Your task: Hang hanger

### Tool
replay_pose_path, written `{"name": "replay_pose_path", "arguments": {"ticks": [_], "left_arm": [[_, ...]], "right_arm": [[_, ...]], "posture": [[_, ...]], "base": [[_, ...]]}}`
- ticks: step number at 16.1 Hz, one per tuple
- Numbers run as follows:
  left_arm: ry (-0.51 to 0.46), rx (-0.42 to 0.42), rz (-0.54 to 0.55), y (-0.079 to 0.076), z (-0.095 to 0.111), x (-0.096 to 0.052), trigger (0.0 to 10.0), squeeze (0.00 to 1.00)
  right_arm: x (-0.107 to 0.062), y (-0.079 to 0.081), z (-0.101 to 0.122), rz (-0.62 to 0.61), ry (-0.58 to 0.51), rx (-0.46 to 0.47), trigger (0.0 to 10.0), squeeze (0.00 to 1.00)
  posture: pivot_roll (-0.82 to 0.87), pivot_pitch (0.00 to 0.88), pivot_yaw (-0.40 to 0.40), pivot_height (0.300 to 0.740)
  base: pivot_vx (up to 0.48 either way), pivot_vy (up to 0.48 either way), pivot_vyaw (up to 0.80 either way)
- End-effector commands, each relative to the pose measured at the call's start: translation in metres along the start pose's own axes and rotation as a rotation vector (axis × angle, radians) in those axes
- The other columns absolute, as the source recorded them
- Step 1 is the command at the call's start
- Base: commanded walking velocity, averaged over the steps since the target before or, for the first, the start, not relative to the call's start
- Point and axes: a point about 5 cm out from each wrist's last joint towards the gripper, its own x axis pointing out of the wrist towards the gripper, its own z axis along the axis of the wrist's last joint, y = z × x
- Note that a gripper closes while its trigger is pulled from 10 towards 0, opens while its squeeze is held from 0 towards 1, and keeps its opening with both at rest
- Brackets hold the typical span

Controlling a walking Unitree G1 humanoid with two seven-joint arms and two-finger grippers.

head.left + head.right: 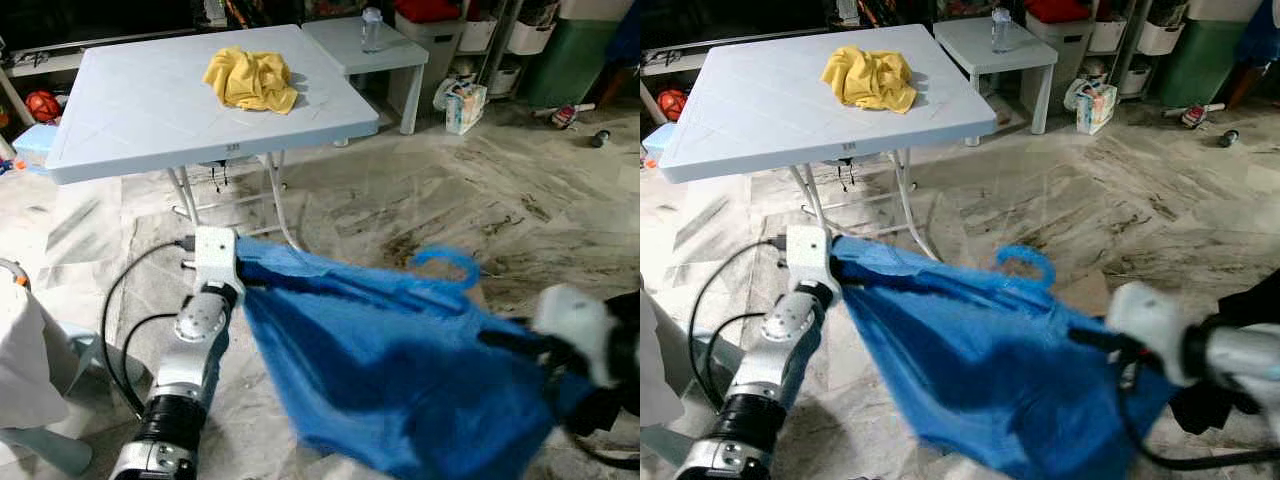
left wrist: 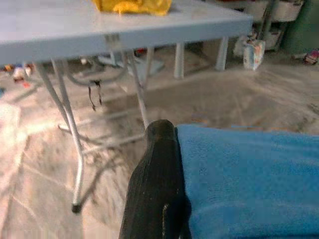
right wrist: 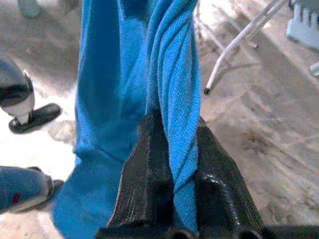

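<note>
A blue garment on a blue hanger is stretched between my two grippers above the floor. The hanger's blue hook sticks up from its top edge. My left gripper is shut on the garment's left shoulder. In the left wrist view a black finger lies against the blue cloth. My right gripper, blurred, is shut on the right side. In the right wrist view a twisted fold of blue cloth sits pinched between the two fingers. The garment hides the rest of the hanger.
A white folding table with a crumpled yellow cloth stands ahead. A smaller white table behind it carries a clear bottle. Storage bins line the back right. A white-draped object is at my left.
</note>
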Motion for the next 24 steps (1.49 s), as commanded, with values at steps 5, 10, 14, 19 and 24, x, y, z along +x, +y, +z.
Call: {"name": "replay_pose_path", "arguments": {"ticks": [5,10,14,19,24], "left_arm": [[0.093,-0.081,0.043,0.017,-0.013,0.001,0.0,0.0],[0.154,-0.121,-0.049,0.003,-0.021,0.001,0.0,0.0],[0.195,-0.012,-0.325,-0.043,-0.037,-0.017,5.2,0.0],[0.096,0.051,-0.374,-0.046,-0.026,-0.02,10.0,1.0],[0.081,0.186,-0.636,-0.068,-0.027,-0.033,10.0,1.0]], "right_arm": [[-0.038,0.009,0.02,0.178,-0.058,0.046,10.0,0.0],[-0.051,0.011,0.03,0.182,-0.129,0.066,10.0,0.0],[-0.025,-0.019,0.054,-0.125,-0.376,0.146,10.0,0.0],[0.015,-0.011,0.035,-0.155,-0.223,0.114,10.0,0.0],[0.037,-0.014,0.023,-0.219,-0.118,0.032,10.0,0.0]], "posture": [[-0.16,0.059,0.021,0.74],[-0.17,0.06,0.024,0.74],[-0.16,0.056,0.017,0.74],[-0.15,0.05,0.01,0.74],[-0.15,0.044,0.019,0.74]], "base": [[0.0,0.0,0.0],[0.0,0.0,0.0],[0.0,0.0,0.0],[0.0,0.0,0.0],[0.0,0.0,0.0]]}}
